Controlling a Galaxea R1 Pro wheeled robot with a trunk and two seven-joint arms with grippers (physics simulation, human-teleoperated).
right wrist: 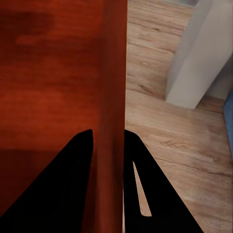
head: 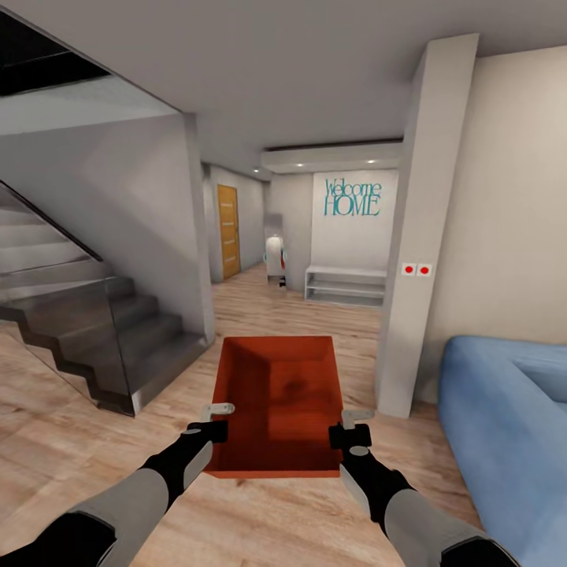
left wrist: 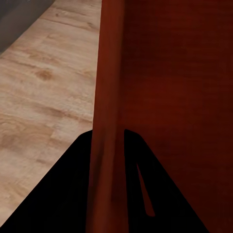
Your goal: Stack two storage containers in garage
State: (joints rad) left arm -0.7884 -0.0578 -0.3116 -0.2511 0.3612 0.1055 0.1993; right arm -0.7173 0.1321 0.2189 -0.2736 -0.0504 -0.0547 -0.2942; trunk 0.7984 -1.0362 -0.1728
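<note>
Overhead: container (head: 277,405) carried; wrists: grippers pinching walls.

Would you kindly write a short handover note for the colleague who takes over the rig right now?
Left gripper: shut on the storage container, pinching its left wall.
Right gripper: shut on the same container's right wall.
The container is carried open side up, empty, above the pale wood floor. Staircase to the left, blue sofa to the right, hallway with an orange door ahead.
Done: one container picked up.
Left: carry it to the garage and set it down, fetch the second container, stack it on top.
</note>
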